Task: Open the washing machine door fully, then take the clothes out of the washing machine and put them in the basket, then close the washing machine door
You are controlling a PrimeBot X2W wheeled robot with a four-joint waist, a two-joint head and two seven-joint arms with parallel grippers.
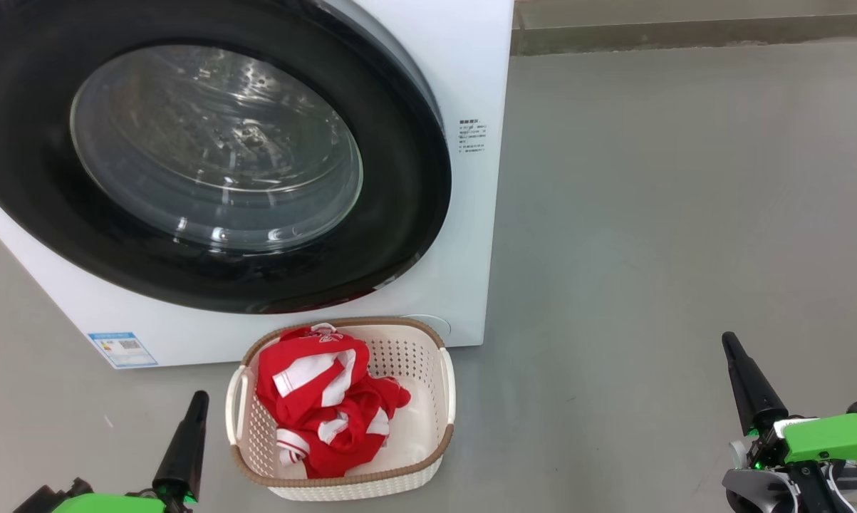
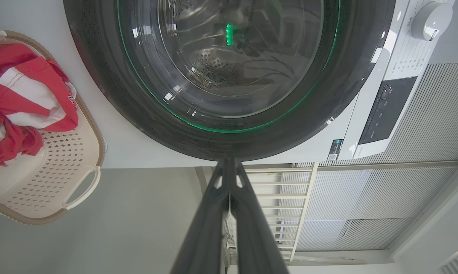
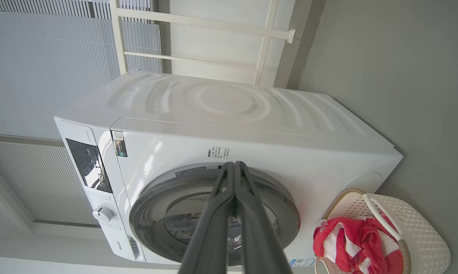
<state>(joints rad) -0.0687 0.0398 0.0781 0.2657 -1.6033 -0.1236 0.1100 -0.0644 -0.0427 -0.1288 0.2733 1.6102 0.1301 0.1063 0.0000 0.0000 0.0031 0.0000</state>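
Observation:
The washing machine [image 1: 471, 235] stands at the left, a big white box also seen in the right wrist view [image 3: 251, 125]. Its door [image 1: 207, 157], glossy black rim with clear glass, lies flat against the front; through the glass [image 2: 229, 57] bare steel drum shows. The red and white clothes [image 1: 321, 406] are heaped in the cream basket [image 1: 439, 413] on the floor before the machine. My left gripper [image 1: 199, 396] is shut and empty, just left of the basket. At the lower right, well apart, my right gripper [image 1: 729, 339] is shut and empty too.
Grey floor [image 1: 649, 214] spreads to the right of the machine. A wall skirting [image 1: 684, 32] runs along the back. White railings [image 2: 289, 198] and ribbed panels [image 2: 404, 190] stand behind the machine. The control panel and dial [image 2: 430, 19] sit on the machine's top front.

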